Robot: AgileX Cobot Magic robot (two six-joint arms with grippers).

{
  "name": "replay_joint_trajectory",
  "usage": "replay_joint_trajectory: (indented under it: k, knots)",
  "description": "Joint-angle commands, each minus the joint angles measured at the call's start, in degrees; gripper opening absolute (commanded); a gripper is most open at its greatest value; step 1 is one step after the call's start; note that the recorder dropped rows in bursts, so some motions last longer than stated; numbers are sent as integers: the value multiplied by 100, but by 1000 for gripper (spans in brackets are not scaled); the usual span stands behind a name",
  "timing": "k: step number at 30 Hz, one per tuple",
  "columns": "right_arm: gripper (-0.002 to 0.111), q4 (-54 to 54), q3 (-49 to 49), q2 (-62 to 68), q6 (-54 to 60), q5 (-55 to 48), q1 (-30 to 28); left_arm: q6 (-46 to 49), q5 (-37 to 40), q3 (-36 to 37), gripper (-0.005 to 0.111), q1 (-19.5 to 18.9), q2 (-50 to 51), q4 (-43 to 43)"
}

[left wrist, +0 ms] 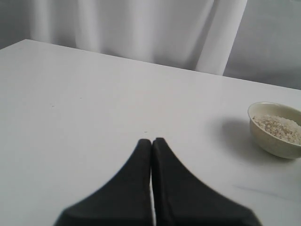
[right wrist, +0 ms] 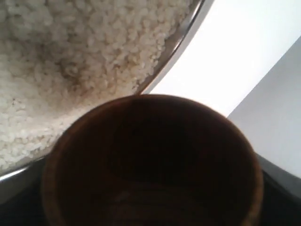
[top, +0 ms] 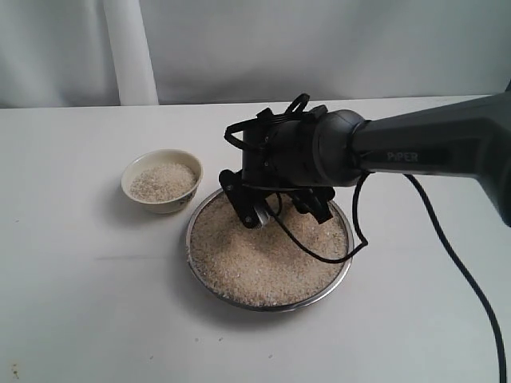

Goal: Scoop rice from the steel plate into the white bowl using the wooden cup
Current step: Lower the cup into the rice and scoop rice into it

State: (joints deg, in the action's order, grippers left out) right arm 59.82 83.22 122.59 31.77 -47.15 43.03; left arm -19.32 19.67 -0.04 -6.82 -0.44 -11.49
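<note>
— Closest to my right wrist camera is the wooden cup [right wrist: 150, 160]; it fills much of the lower half of that view. My right gripper [top: 278, 209] has its jaws wide apart and, as I judge it, clamped on the sides of this cup. The mouth looks toward the camera and the inside is dark. I see no grains in it, but I am not sure.

— Where is it compared with the rice?

— It is over the back part of the steel plate [top: 239, 297], and the rice [top: 263, 259] lies just past its lip. I cannot tell if the lip touches the grains. I think the scooping is the step in hand.

— And the white bowl?

— The white bowl [top: 160, 204] stands just beside the plate, toward the left edge and a little toward the back edge of the worktop [top: 80, 303]. It has some rice in it already. From the right gripper it lies toward my left arm's side, so a loaded cup must travel that way, over the plate's rim.

— Anything in the way?

— Between plate and bowl, nothing. A black cable [top: 319, 254] hangs in a loop over the rice and could drag grains.

— Your other arm?

— My left gripper [left wrist: 151, 143] has its jaws together, holding nothing, above bare worktop and apart from the bowl. The right one is nearer to the work.
</note>
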Motion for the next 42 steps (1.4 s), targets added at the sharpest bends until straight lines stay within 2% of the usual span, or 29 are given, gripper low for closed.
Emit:
replay_joint_trajectory:
  k: [1,13,42]
  knots:
    - [0,149,-10,164,344,45,105,-13,-36,4,0,8,44,21]
    - [0,88,18,461,532,45,306,-13,-36,4,0,8,44,21]
    - [0,-1186,18,292,1014,296,619,-13,-36,4,0,8,44,21]
